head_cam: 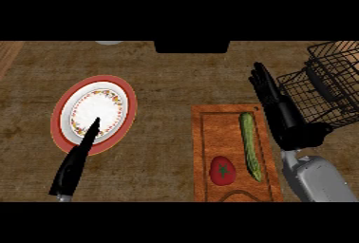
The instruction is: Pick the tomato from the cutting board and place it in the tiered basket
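Tomato (223,170) lies untouched on cutting board (235,152), beside a cucumber (250,144). Right hand (275,107) empty, fingers straight — poised between board and tiered basket (322,85), likely pre-reach. Left hand (77,159) rests flat-fingered over the plate (95,114) — idle.

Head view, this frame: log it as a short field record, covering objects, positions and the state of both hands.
surface: brown counter
cutting board: right of centre, holds tomato and cucumber
tomato: on the board's near left part, untouched
cucumber: lying lengthwise along the board's right side
tiered basket: black wire, far right
plate: red-rimmed, left of the board
left hand: fingers straight, over the plate's near edge
right hand: open, fingers straight, between board and basket
task status: tomato not yet picked
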Action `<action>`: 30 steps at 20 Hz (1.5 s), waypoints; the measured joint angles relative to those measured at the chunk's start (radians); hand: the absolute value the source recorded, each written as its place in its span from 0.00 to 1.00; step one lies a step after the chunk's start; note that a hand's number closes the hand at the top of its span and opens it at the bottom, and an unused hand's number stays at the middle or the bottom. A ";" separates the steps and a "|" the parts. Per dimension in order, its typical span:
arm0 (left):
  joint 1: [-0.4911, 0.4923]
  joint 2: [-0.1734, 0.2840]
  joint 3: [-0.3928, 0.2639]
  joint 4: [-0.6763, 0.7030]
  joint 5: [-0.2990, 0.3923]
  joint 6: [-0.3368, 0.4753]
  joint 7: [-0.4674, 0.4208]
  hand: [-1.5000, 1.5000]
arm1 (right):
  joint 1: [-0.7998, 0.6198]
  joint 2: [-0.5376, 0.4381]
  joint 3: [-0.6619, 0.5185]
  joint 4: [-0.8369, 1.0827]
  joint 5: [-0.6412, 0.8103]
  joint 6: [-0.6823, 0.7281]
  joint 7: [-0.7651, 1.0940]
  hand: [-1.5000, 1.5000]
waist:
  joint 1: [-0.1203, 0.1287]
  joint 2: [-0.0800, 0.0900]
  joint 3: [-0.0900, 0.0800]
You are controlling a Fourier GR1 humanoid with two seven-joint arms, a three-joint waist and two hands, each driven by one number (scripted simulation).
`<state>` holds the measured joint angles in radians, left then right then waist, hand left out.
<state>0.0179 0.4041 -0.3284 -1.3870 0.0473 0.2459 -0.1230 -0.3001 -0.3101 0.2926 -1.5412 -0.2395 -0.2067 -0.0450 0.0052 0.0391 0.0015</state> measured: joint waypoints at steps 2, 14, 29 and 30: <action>-0.018 0.003 0.023 -0.003 0.002 0.006 0.025 0.50 | 0.043 0.025 -0.003 -0.016 0.010 -0.040 -0.003 1.00 | -0.005 -0.016 -0.001; -0.083 0.070 0.172 -0.030 0.029 0.070 0.094 0.50 | 0.496 0.159 -0.121 -0.083 0.177 -0.609 0.062 0.00 | -0.086 -0.050 -0.005; -0.180 0.072 0.156 -0.047 0.009 0.042 0.152 0.50 | 0.836 -0.205 0.137 -0.542 0.578 -0.494 0.685 0.00 | 0.009 -0.025 -0.013; -0.190 0.069 0.155 -0.043 0.009 0.040 0.157 0.50 | 0.826 -0.223 0.136 -0.573 0.599 -0.468 0.751 0.00 | 0.011 -0.025 -0.013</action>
<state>-0.1717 0.4732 -0.1737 -1.4296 0.0560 0.2859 0.0343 0.5255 -0.5330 0.4283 -2.1147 0.3599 -0.6750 0.7065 0.0165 0.0142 -0.0117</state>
